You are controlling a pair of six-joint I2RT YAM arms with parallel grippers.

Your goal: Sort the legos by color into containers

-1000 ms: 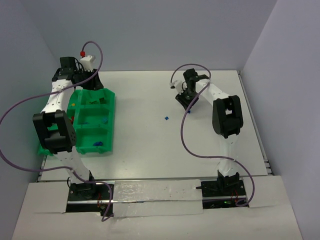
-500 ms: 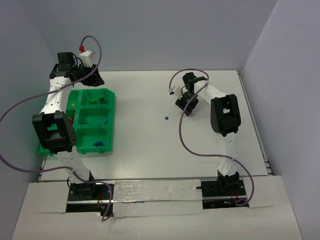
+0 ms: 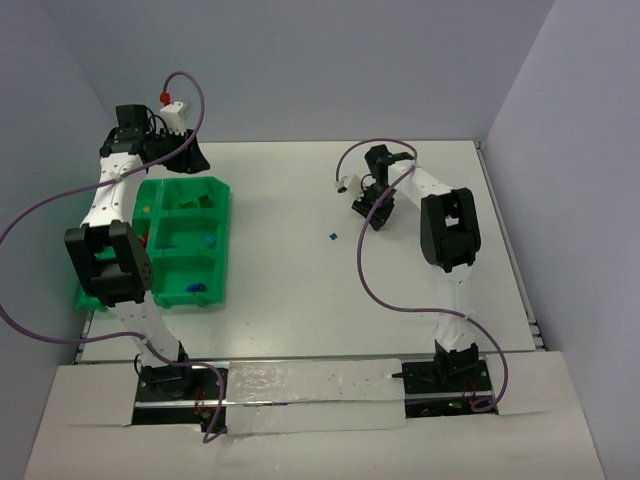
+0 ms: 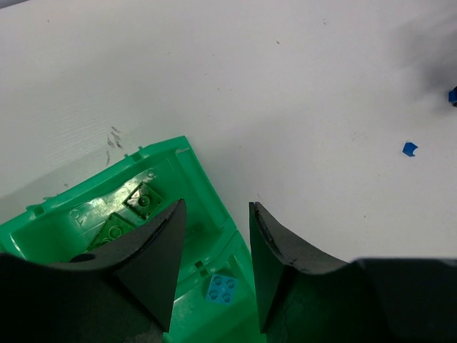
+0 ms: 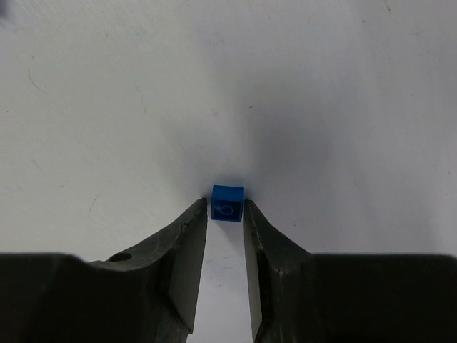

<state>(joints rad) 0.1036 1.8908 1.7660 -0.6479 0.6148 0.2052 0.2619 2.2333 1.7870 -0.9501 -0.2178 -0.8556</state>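
A small dark blue lego [image 5: 228, 194] rests on the white table, and the fingertips of my right gripper [image 5: 226, 204] touch it on both sides, low to the surface at the far right [image 3: 372, 214]. Another blue lego [image 3: 331, 237] lies loose mid-table. My left gripper [image 4: 216, 206] stands open and empty above the far right corner of the green tray [image 4: 200, 171]. Its containers hold green legos [image 4: 143, 202] in the far one and a light blue lego [image 4: 222, 288] in the one nearer.
The tray [image 3: 222, 250] lies along the table's left side, with more blue legos [image 3: 196, 288] in a near bin and a red piece [image 3: 148, 238] in its left column. Purple cables loop off both arms. Walls close in the table behind and at both sides.
The right gripper's jaws have narrowed onto the blue lego after dropping slightly toward the table. The left gripper drew back a little toward the far wall and then held still.
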